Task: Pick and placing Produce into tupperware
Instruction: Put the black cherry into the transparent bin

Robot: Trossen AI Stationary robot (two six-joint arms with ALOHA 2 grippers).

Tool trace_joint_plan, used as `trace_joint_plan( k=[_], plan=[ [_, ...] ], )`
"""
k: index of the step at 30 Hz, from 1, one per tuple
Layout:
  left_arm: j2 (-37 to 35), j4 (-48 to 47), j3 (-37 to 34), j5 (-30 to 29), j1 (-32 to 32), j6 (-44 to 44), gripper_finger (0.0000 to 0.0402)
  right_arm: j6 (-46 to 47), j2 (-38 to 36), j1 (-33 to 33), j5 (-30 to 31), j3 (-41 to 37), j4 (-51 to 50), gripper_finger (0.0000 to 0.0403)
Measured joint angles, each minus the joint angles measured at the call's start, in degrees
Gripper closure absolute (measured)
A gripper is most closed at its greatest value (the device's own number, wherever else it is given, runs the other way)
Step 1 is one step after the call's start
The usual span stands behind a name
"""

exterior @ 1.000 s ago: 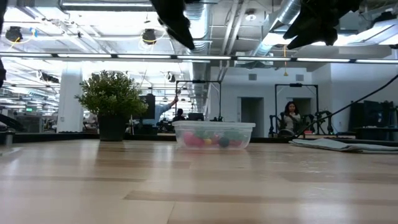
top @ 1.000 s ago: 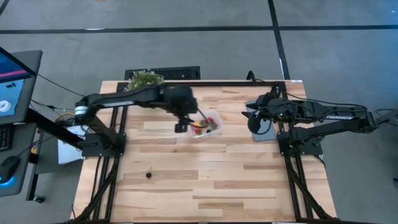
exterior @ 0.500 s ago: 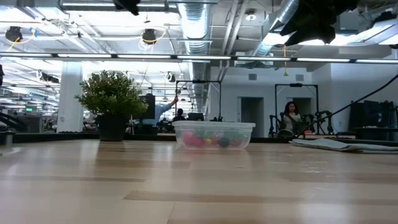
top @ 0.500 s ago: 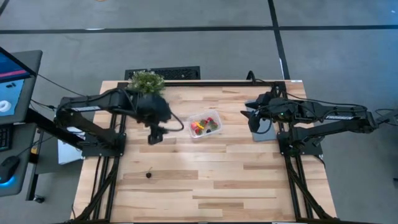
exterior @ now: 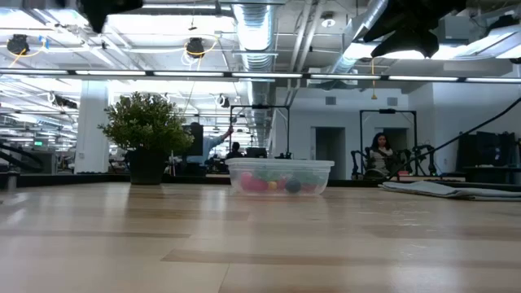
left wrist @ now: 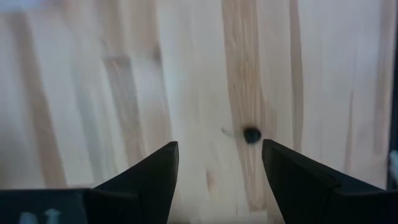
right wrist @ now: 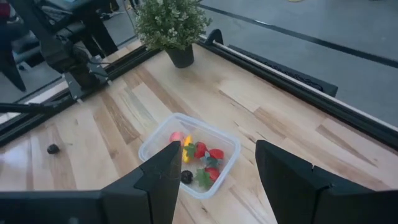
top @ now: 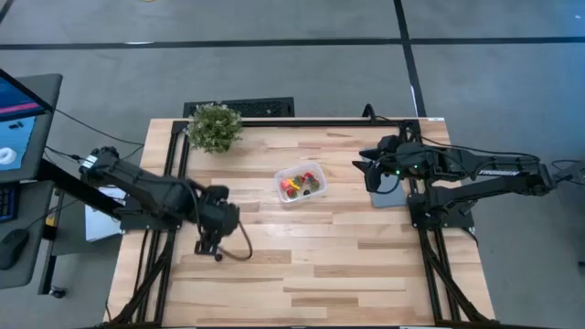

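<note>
One dark berry [left wrist: 251, 134] shows between left tool [left wrist: 217, 168] fingers.

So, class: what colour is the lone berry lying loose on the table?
Dark, near black berry; left wrist view shows it best.

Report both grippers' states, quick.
Left gripper: open, empty, above the dark berry on the table.
Right gripper: open, empty, held high on the table's right side, facing the tupperware.

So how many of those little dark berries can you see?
2. One dark berry lies loose on the table, just ahead of the left arm's open fingers. Another sits in the tupperware; more may hide there.
</note>
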Motion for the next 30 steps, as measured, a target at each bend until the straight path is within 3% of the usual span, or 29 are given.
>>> trace_joint_plan(
  k=[5,12,24,30],
  plan=[
    [0.0,4.7,-8.4,-1.6,-7.0,-3.2,0.0179,1.5,0.0,0.0,0.0,0.0,0.0,0.0173],
    [0.0,20.1,-21.4,-1.7,-12.7,-6.9,0.0179,3.5,0.7,0.0,0.0,0.0,0.0,0.0173],
    [0.0,34.5,-36.9,-0.8,-13.7,-19.4,0.0179,4.5,6.8,0.1,0.0,0.0,0.4,0.0173],
    [0.0,42.5,-40.6,0.3,-13.7,-21.8,0.0179,4.5,10.0,0.1,0.0,0.0,0.6,0.0173]
  ],
)
